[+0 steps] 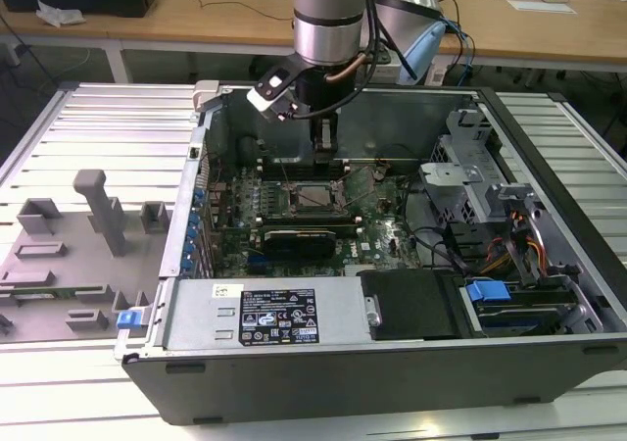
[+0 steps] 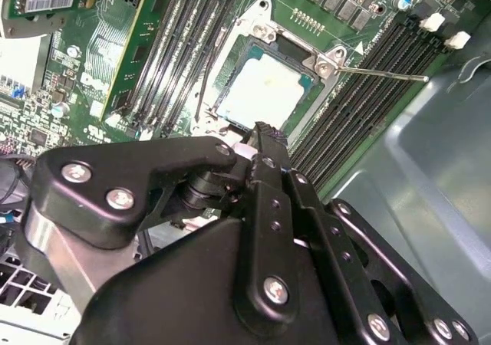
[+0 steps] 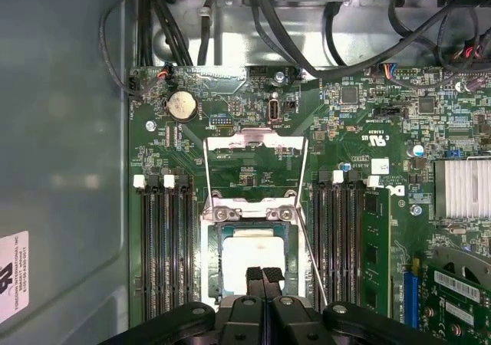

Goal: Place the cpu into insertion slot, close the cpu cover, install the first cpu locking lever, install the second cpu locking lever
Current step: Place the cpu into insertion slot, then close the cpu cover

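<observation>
Looking at an open tower case (image 1: 392,372) lying on the ribbed worktop (image 1: 108,118), with the arm dropped in from above. Found the end effector (image 3: 263,273) parked just above the near edge of the insertion slot (image 3: 249,213), fingers squeezed together tip to tip. Can't spot anything pinched between them.

Spotted the cpu (image 3: 249,257) sitting flat and square inside the slot's silver rim, right under and just past the tips. Can't tell whether the tips actually touch it; looks very close in the second wrist view.

Got the cpu cover (image 3: 257,139) flipped open on the far side of the slot from the end effector, with green board showing through its square window. Also noticed a thin locking lever (image 2: 383,73) poking out sideways from a slot corner and crossing over the memory slots.

Room-wise:
- Counted long black memory slots (image 3: 165,245) flanking the end effector on both sides, close to the slot's edges but lying low.
- Seeing a plain grey case wall (image 3: 61,130) off to one side, well apart from the fingers.
- Noting a bundle of black cables (image 3: 268,15) well beyond the open cover, up by the case edge.
- Seeing open air straight above the slot.

Also clocked some grey fixture blocks (image 1: 98,211) out on the worktop, far off.
</observation>
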{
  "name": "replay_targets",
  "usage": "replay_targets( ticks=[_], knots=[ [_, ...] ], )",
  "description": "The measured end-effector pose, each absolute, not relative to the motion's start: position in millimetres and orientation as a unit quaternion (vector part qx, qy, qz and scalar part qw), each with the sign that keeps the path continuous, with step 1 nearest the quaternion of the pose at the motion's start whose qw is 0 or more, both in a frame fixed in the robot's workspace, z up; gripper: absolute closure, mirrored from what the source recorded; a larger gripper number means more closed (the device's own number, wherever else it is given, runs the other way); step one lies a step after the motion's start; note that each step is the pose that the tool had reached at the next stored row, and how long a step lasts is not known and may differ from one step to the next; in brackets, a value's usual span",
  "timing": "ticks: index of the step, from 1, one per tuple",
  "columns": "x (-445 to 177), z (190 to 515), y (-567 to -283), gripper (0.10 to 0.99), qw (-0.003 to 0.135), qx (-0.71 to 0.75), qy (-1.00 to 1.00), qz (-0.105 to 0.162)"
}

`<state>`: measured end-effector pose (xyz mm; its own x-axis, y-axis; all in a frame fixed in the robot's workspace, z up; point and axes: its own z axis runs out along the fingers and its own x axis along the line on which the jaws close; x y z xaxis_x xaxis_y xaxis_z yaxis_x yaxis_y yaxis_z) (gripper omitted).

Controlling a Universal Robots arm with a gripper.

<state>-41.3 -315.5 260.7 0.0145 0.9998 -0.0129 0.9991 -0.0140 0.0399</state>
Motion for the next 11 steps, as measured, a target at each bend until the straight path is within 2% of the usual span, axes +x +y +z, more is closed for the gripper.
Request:
replay_targets(
  ticks=[6, 11],
  knots=[
    [-40.3, 261.6, -315.6, 0.980, 0.019, 0.712, 0.702, 0.009],
    [-14.2, 261.5, -315.7, 0.980, 0.018, 0.712, 0.702, 0.008]
  ],
)
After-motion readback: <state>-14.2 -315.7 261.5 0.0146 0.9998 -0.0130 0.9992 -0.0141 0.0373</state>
